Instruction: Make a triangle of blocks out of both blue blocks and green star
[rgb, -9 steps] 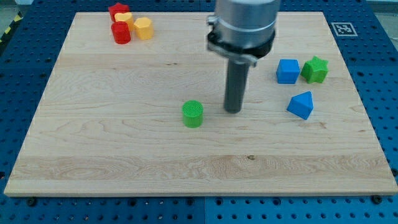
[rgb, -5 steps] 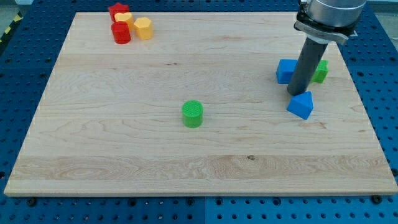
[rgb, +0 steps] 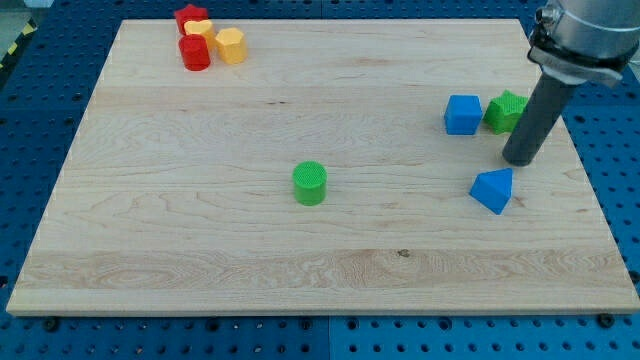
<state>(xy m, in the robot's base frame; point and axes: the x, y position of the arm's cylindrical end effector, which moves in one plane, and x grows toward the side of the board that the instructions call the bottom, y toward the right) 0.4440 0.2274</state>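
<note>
tip: my tip (rgb: 519, 161) is the bare lower end of a straight dark rod, with no jaws to spread or press together; it is down at the board near the view's right edge, holding nothing.
tip and blocks: it sits just below the green star, right of the blue cube, and just above and to the right of the blue triangular block; whether it touches the star i cannot tell, since the rod covers the star's right side.
blue cube: the blue cube (rgb: 462, 114) lies flat in the right part of the board, just left of the green star, nearly touching it.
green star: the green star (rgb: 504, 111) is at the cube's right, partly hidden behind the rod.
blue triangular block: the blue triangular block (rgb: 493, 189) lies below the cube and the star, apart from both, with its point toward the view's top right.
green cylinder: a green cylinder (rgb: 310, 183) stands alone near the board's middle, well apart from the blue blocks.
far cluster: at the view's top left, a red star-like block (rgb: 188, 15), a yellow block (rgb: 198, 29), a red cylinder (rgb: 194, 53) and a yellow hexagonal block (rgb: 231, 45) are huddled close together.
board: a pale wooden board (rgb: 200, 240) rests on a blue perforated table (rgb: 30, 110).
</note>
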